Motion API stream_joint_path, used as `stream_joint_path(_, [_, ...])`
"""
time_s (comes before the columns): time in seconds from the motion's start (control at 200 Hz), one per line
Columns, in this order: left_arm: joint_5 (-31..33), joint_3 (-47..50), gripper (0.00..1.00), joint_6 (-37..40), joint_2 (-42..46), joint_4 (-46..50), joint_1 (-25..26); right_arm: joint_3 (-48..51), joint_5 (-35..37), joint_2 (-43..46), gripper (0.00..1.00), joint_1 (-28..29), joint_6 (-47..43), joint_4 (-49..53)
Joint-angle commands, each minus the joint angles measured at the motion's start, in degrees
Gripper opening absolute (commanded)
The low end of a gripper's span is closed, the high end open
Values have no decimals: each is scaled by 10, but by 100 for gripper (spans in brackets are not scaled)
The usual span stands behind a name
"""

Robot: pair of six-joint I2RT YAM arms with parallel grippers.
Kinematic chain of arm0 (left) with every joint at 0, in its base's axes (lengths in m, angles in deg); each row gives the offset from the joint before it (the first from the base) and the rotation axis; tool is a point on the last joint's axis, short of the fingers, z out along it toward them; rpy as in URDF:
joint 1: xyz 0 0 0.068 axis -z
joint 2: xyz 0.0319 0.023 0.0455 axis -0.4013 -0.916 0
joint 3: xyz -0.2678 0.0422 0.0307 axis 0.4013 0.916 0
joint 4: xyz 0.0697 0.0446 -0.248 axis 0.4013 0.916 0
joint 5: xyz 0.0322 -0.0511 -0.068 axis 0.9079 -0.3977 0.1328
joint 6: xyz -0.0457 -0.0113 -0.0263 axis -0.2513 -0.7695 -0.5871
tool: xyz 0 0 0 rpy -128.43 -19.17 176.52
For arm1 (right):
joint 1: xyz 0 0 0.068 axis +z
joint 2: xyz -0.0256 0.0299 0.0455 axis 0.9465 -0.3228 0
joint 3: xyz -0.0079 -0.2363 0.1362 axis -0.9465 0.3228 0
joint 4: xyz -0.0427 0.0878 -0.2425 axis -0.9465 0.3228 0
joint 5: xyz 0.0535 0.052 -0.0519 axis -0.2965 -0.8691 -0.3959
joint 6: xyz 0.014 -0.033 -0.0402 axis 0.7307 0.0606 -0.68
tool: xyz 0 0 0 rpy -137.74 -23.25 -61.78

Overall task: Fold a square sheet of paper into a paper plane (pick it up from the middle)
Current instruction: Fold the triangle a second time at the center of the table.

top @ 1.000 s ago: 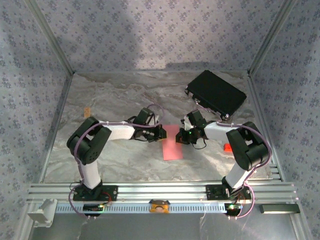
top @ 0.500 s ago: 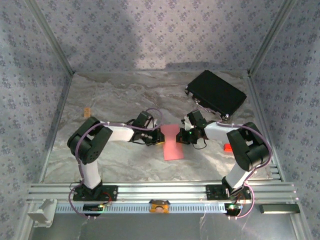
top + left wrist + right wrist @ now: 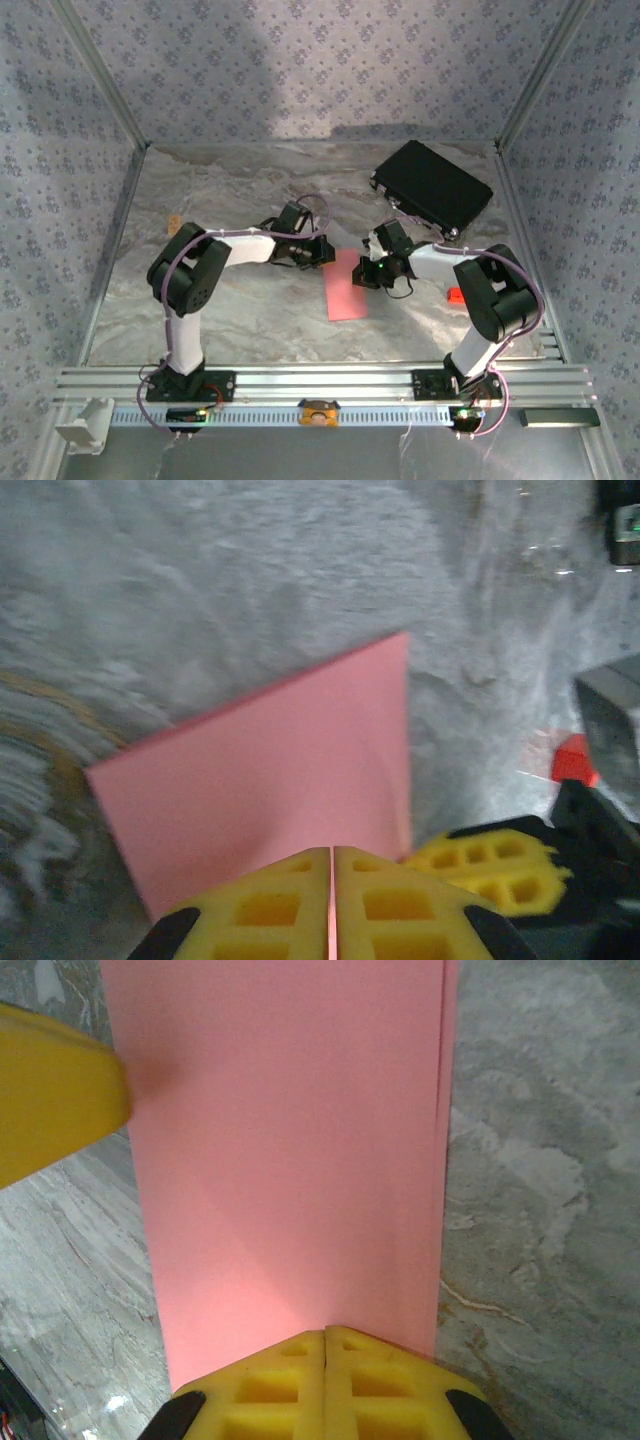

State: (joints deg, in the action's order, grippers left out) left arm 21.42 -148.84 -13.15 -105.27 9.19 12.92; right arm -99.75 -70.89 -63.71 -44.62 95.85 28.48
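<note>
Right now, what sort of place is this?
Probably a robot test cell in a lab: a left arm and right arm bolted to an aluminium rail, patterned walls enclosing a marble-look table, a sheet of pink paper between them.

Pink paper [image 3: 270,770] before closed end effector [image 3: 332,905]

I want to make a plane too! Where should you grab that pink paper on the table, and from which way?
Probably its long side edges, coming in low from the left and right. The pink paper lies flat on the table as a long folded strip, so there's nothing to pinch from above; a thin edge is the only bit fingers could close on.
</note>
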Motion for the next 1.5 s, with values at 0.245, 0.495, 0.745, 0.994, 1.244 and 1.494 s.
stream_joint_path(0.245, [2,-7,8,-1,-35,19,-7,-12,-14,85,27,-14,-4,55])
stream_joint_path(0.495, [-7,-36,11,8,10,34,-8,52,-1,185,44,-52,50,98])
stream_joint_path(0.745, [-9,-65,12,23,-10,49,-14,106,-33,234,45,-54,94,97])
stream_joint_path(0.994, [-1,-48,11,17,-42,36,-23,127,-83,232,48,-56,123,97])
stream_joint_path(1.244, [7,-30,11,13,-57,30,-25,143,-96,220,52,-49,126,99])
stream_joint_path(1.494, [7,-19,10,9,-63,23,-24,158,-111,203,56,-33,143,68])
